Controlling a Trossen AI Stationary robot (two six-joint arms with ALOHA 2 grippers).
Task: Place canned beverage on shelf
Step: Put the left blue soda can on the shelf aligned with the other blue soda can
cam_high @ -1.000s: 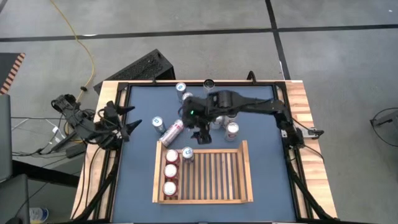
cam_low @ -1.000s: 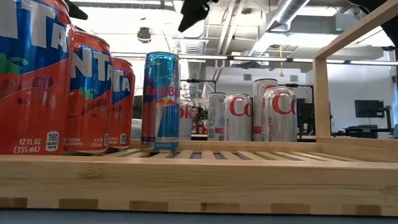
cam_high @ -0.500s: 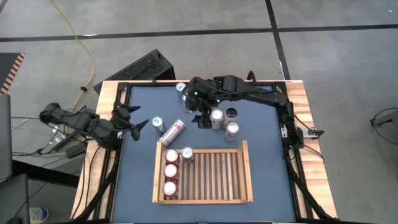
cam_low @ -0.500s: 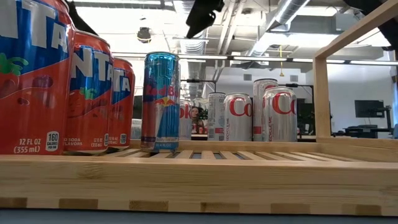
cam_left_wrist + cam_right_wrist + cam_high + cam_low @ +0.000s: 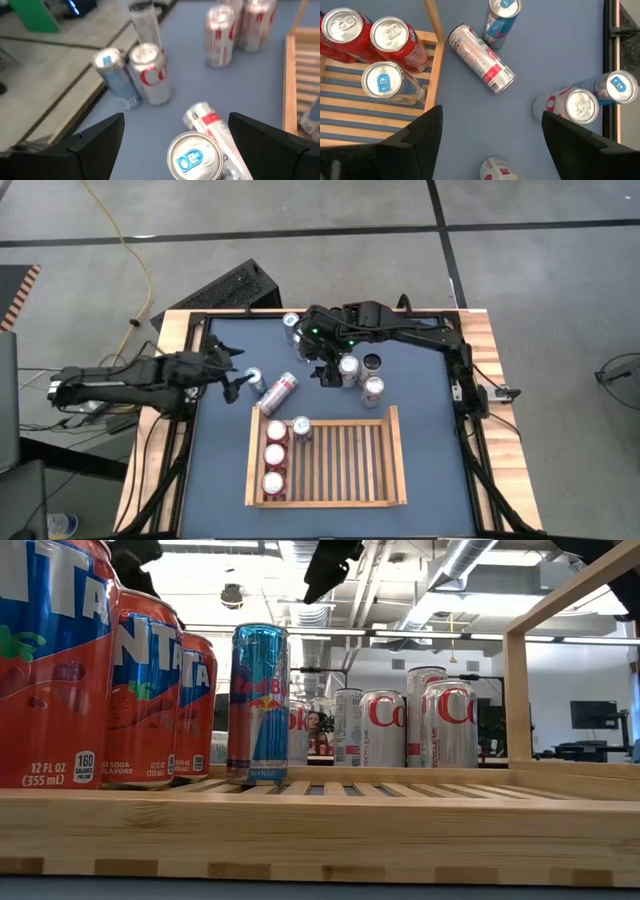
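The left gripper [image 5: 232, 380], fingers apart and empty, hovers just beside a standing blue can [image 5: 253, 378] near a fallen can [image 5: 278, 392]. The right gripper [image 5: 322, 373], also apart, hangs over loose cans behind the shelf [image 5: 392, 470], which seems to hold four cans along its left side.

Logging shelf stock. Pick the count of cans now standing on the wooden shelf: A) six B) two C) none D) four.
D: on the shelf, three red cans stand in a column along one side with one slim blue can beside them at the far rim; every other can is on the blue tabletop.
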